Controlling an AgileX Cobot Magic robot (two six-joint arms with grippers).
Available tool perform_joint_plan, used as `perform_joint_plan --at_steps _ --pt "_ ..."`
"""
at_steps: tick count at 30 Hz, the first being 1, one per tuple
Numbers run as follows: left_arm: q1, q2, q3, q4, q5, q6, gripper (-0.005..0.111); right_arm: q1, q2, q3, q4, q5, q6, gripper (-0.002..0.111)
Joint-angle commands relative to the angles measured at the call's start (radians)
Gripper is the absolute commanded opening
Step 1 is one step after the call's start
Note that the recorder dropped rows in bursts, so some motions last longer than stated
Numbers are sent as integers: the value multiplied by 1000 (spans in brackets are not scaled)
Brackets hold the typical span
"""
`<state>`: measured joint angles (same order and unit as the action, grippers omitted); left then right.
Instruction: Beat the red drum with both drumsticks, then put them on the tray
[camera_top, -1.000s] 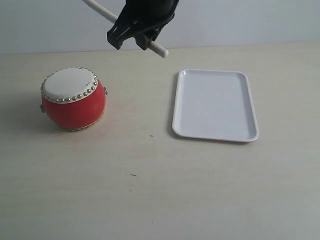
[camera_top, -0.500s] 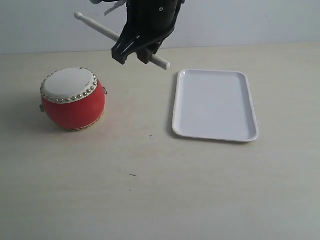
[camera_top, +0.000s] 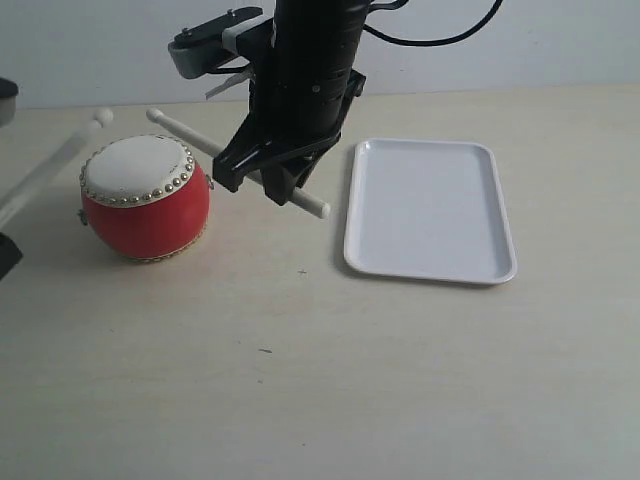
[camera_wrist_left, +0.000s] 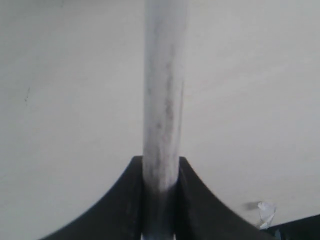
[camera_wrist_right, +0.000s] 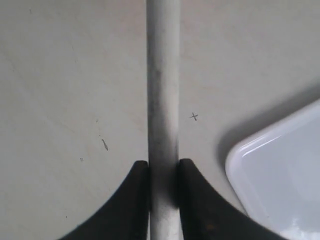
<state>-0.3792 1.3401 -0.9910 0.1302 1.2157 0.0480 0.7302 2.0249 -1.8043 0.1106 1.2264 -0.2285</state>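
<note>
We saw the squat, glossy red drum (camera_top: 146, 198), with its off-white skin and ring of metal studs, standing on the pale beige bench (camera_top: 300, 400) at the left. It was well apart from the flat white rectangular plastic tray (camera_top: 430, 210) at the right.

Between them hung the black right gripper (camera_top: 268, 178), on an arm that crossed the middle and hid the bench behind it. Its jaws were clenched on the right drumstick (camera_top: 183, 131), a slender pale wooden rod that slanted across the gap. The rounded tip showed just beyond the drum's far rim, off the skin. The butt end lay near the tray's left rim without touching it.

The left drumstick (camera_top: 48, 168), equally pale and slim, slanted in from the left edge, with its tip just beside the drum's rim. In the left wrist view the dark left gripper (camera_wrist_left: 160, 172) was clamped tight on that stick, with bench beyond.

The right wrist view showed a tray corner beside the gripped stick, and on the bench a small cross mark (camera_wrist_right: 194, 117) and a dark fleck (camera_wrist_right: 104, 144).
</note>
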Motion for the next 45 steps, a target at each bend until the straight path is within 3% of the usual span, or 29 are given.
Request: perform_joint_plan --at_steps 1,14,18,23,28,40,45 --pt "-9 11 48 45 5 -22 0 -6 -3 3 10 -5 -13 0" --pt "-9 11 -122 127 5 -39 0 -6 -38 -18 64 -5 -13 0" --pt "-9 38 -59 118 5 -135 0 -6 -14 -18 63 -5 -15 0" --pt "-9 220 71 120 -98 -139 0 -6 -15 -18 47 -5 -13 0" --pt "-9 353 4 133 5 -174 0 -4 -32 -18 94 -5 -19 0" --pt "-9 43 -148 158 5 -164 0 -4 204 -18 81 -7 -24 0" --pt "-9 42 -134 139 5 -156 0 -4 100 -18 71 -5 13 0"
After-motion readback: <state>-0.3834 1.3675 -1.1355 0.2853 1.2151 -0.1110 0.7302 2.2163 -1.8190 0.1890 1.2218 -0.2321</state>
